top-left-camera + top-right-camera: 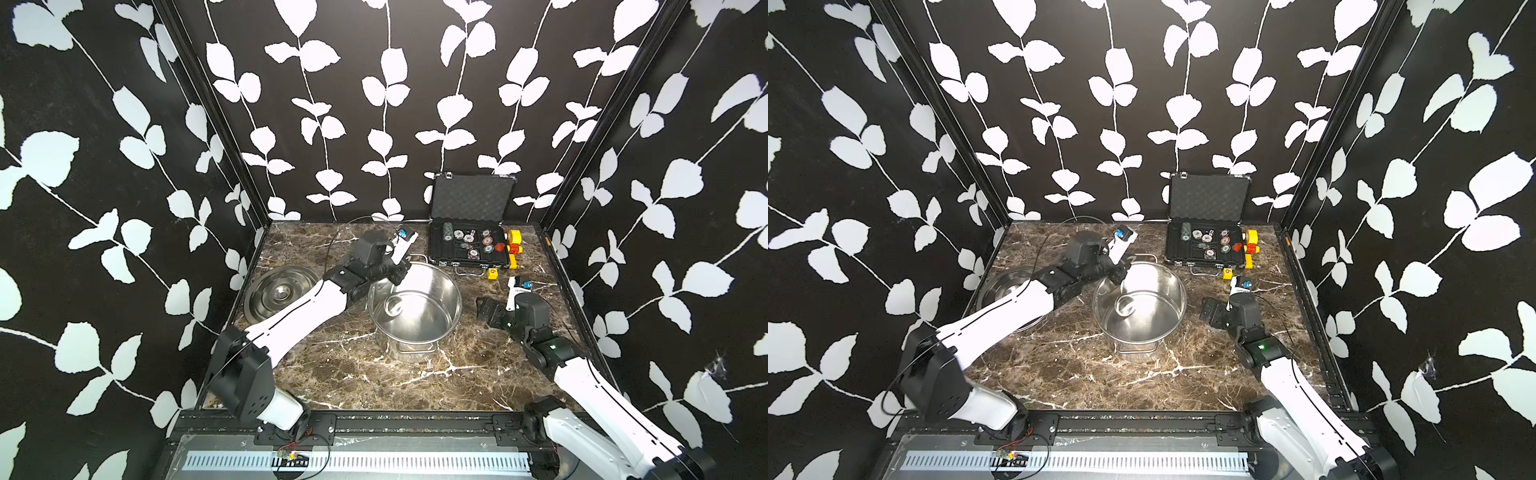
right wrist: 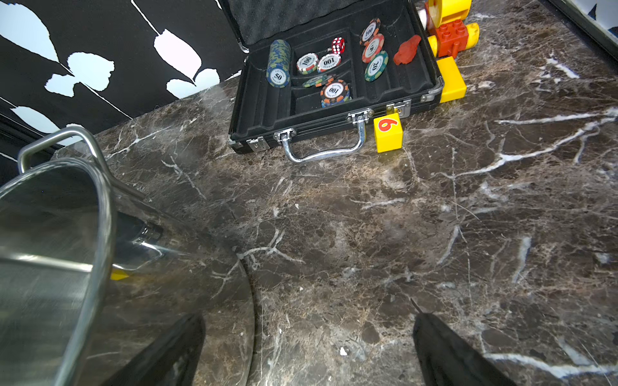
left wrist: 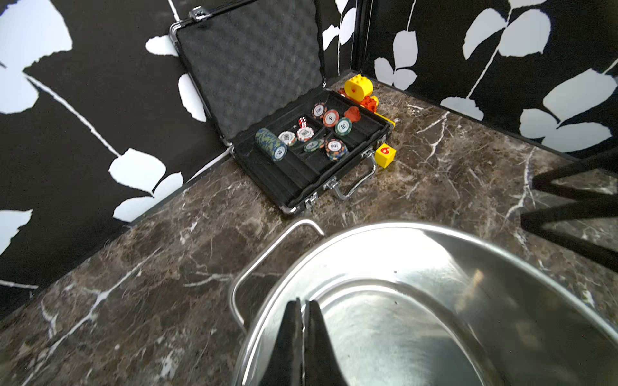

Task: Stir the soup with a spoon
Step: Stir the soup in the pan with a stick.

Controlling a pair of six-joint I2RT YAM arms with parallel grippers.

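The soup pot (image 1: pixel 432 320) (image 1: pixel 1154 316), a big shiny steel stockpot with wire loop handles, stands mid-table; no liquid shows in it. My left gripper (image 1: pixel 397 277) (image 1: pixel 1122 274) (image 3: pixel 302 304) hangs over the pot's far left rim, shut on nothing. No spoon shows inside the pot. My right gripper (image 1: pixel 490 312) (image 1: pixel 1213 312) (image 2: pixel 307 334) rests open above the table, right of the pot, with nothing between its fingers.
The flat steel lid (image 1: pixel 282 293) (image 1: pixel 1000 286) lies left of the pot, partly under my left arm. An open black case of poker chips (image 1: pixel 469 245) (image 3: pixel 301 147) (image 2: pixel 334 83) stands at the back right, with a yellow cube (image 1: pixel 492 273) (image 2: pixel 388 132) and toy bricks (image 1: pixel 514 245) beside it.
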